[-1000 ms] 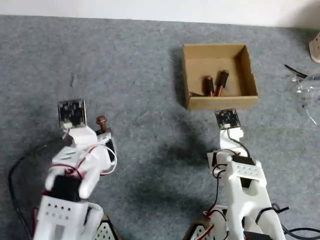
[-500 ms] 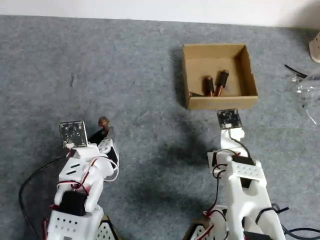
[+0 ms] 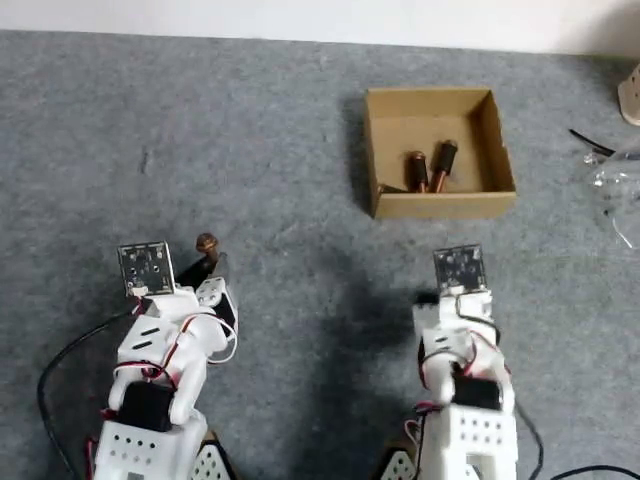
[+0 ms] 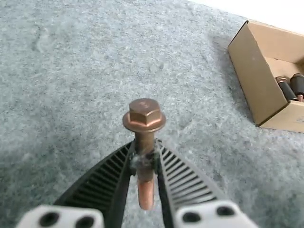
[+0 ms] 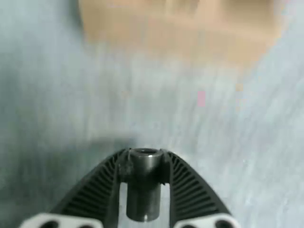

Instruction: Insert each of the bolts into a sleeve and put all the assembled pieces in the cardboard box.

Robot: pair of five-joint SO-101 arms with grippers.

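Over the grey carpet at my left, the left gripper pinches a copper bolt by its shank, the hex head standing out beyond the fingertips. My right gripper is clamped on a dark sleeve, its open bore facing the cardboard box. Two assembled pieces lie side by side inside that box, well apart from both arms.
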